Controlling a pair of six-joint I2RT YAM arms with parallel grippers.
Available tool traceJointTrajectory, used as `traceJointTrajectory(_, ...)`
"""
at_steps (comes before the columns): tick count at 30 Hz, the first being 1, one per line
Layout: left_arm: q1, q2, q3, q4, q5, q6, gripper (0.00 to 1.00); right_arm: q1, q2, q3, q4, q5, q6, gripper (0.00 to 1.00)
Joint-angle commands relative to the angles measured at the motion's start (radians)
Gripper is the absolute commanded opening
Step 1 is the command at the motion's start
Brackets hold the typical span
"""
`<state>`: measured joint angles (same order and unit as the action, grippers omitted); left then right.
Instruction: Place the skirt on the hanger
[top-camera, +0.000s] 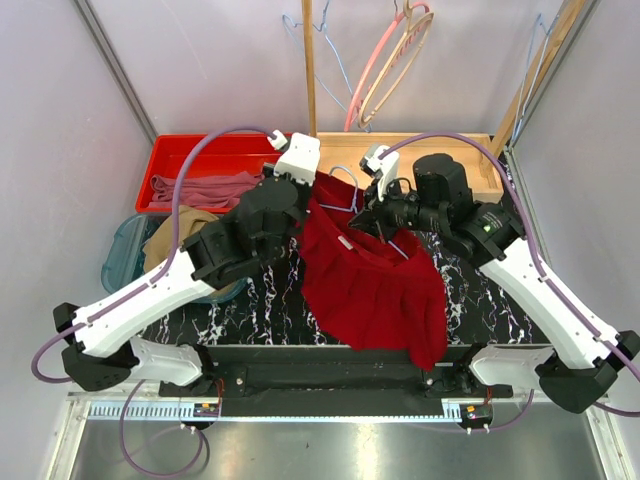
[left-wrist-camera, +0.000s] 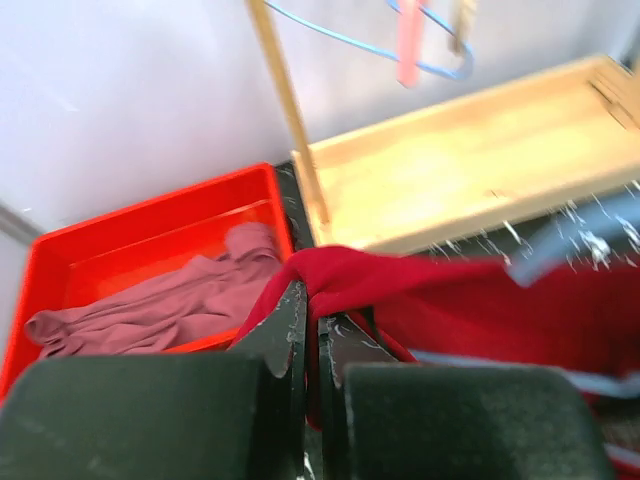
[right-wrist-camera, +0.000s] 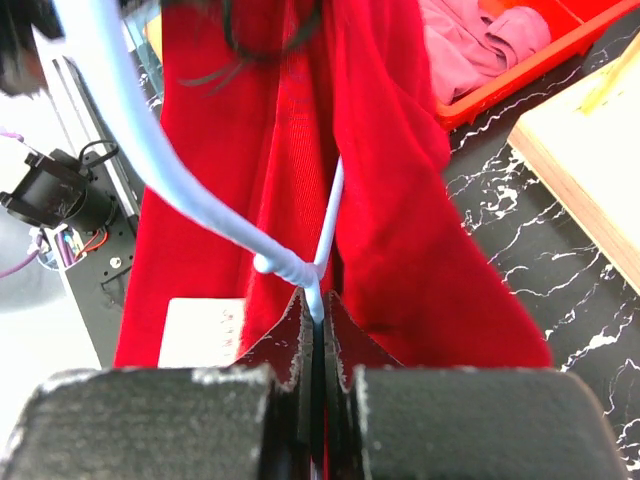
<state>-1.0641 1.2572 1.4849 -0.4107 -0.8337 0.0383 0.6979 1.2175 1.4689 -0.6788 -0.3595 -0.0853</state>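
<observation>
The tan skirt (top-camera: 178, 232) lies bunched in a teal bin (top-camera: 118, 255) at the left, partly hidden under my left arm. My left gripper (top-camera: 318, 190) (left-wrist-camera: 312, 300) is shut on the top edge of a dark red pleated garment (top-camera: 375, 280) (left-wrist-camera: 450, 290). The garment hangs over the table's middle. My right gripper (top-camera: 365, 215) (right-wrist-camera: 317, 305) is shut on the neck of a light-blue wire hanger (top-camera: 340, 207) (right-wrist-camera: 200, 215). The hanger's wires run inside the red garment (right-wrist-camera: 390, 180), which shows a white tag (right-wrist-camera: 200, 330).
A red tray (top-camera: 175, 155) (left-wrist-camera: 150, 225) with mauve-pink cloth (top-camera: 205, 187) stands at the back left, and a wooden tray (top-camera: 470, 140) (left-wrist-camera: 470, 150) at the back right. A wooden pole (top-camera: 309, 70) rises behind. Blue wire hangers (top-camera: 300, 25), a pink hanger (top-camera: 385, 55) and a pale wooden one (top-camera: 400, 65) hang above.
</observation>
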Motion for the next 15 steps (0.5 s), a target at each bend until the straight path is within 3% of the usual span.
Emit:
traceJointTrajectory(1, 0.03, 0.047, 0.094, -0.005, -0.125, -0.001, 0.0, 0.0, -0.053, 0.007, 0.018, 0.031, -0.01, 0.0)
traceJointTrajectory(8, 0.058, 0.07, 0.055, -0.065, -0.114, -0.083, 0.0, 0.0, -0.148, 0.021, -0.022, 0.074, -0.021, 0.0)
traceJointTrajectory(15, 0.069, 0.018, 0.017, -0.066, -0.079, -0.098, 0.0, -0.001, -0.127, 0.025, -0.028, 0.094, -0.016, 0.0)
